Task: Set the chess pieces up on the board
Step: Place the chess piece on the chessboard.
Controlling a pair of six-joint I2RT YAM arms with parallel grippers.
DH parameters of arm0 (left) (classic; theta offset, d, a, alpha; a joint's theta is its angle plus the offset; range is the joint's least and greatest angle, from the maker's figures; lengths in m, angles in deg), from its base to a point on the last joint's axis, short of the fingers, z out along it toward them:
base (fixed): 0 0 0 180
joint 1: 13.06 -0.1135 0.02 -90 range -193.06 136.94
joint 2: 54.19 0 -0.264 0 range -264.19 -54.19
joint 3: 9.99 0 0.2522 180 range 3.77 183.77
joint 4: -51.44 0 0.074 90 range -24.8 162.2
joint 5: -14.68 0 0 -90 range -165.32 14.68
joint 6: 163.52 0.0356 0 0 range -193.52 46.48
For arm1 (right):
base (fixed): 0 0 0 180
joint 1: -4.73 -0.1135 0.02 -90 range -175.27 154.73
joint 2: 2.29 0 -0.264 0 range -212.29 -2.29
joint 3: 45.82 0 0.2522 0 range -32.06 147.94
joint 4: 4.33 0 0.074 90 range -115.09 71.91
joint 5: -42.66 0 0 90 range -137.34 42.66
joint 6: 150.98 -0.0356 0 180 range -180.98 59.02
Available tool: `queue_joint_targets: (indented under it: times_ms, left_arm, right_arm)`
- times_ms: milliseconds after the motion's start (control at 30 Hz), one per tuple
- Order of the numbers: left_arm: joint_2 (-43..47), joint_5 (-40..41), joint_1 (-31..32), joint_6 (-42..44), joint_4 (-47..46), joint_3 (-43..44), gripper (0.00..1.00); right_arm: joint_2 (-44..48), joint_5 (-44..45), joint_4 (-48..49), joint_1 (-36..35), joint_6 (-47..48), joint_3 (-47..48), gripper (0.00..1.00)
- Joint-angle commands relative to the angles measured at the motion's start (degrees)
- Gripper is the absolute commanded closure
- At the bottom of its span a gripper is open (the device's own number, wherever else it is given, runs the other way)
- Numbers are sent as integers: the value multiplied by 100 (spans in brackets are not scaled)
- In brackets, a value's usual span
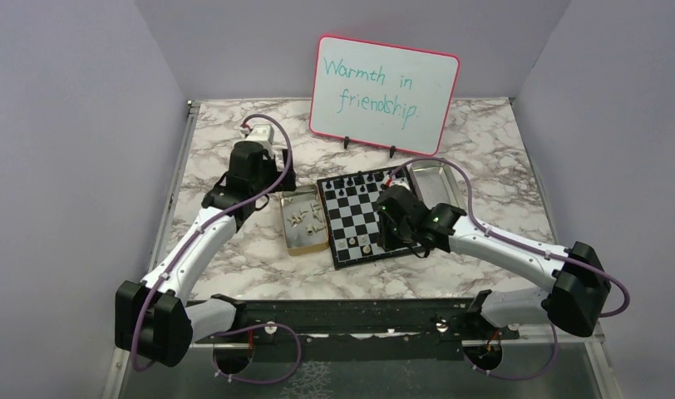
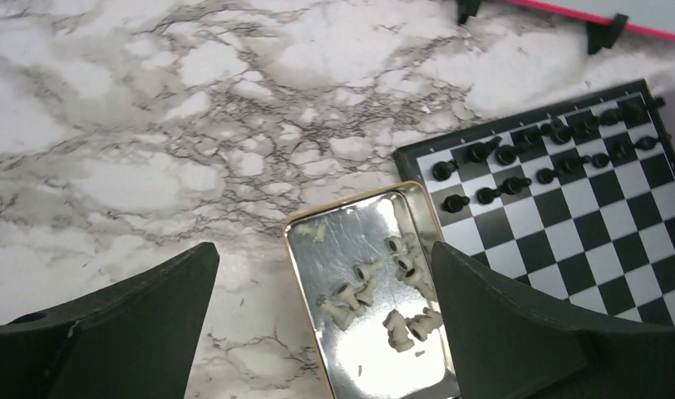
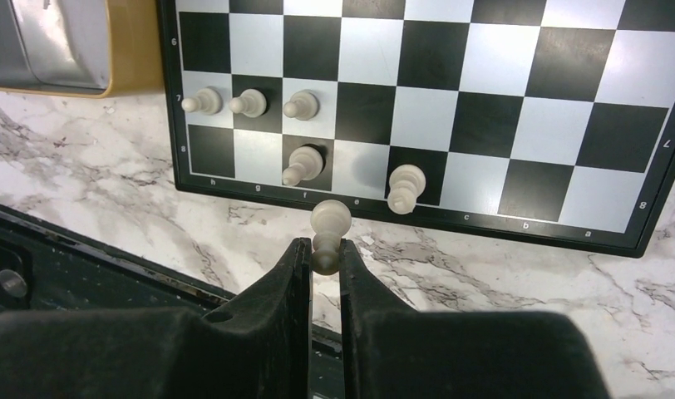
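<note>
The chequered board [image 1: 357, 223] lies mid-table. Black chess pieces [image 2: 517, 158] stand in its two far rows. Three cream pawns [image 3: 249, 103] and two taller cream pieces [image 3: 405, 187] stand in its two near rows. My right gripper [image 3: 323, 249] is shut on a cream piece [image 3: 328, 220] held just off the board's near edge, above the marble. My left gripper [image 2: 322, 249] hangs open above a gold-rimmed tin [image 2: 351, 199] left of the board. Several cream pieces [image 2: 376, 291] lie loose in that tin. Nothing is between the left fingers.
A pink-framed whiteboard [image 1: 384, 83] stands behind the board. A silver metal tray [image 1: 438, 179] sits at the board's far right corner. A black rail [image 1: 351, 320] runs along the near table edge. Grey walls close in both sides.
</note>
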Motion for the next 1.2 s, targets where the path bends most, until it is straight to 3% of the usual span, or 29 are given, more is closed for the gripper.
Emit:
queue_joint_targets:
  times_ms: [0, 133, 367, 1167]
  left_arm:
    - [-118, -131, -338, -728, 515, 248, 1]
    - [-92, -405, -346, -449, 568, 28, 1]
    - [92, -297, -346, -225, 314, -401, 12]
    - [93, -470, -346, -101, 327, -392, 6]
  right_arm:
    - [-175, 321, -17, -74, -80, 22, 93]
    - [-380, 398, 54, -164, -82, 84, 93]
    - [-773, 610, 106, -320, -158, 237, 91]
    - [-1251, 998, -58, -354, -274, 524, 91]
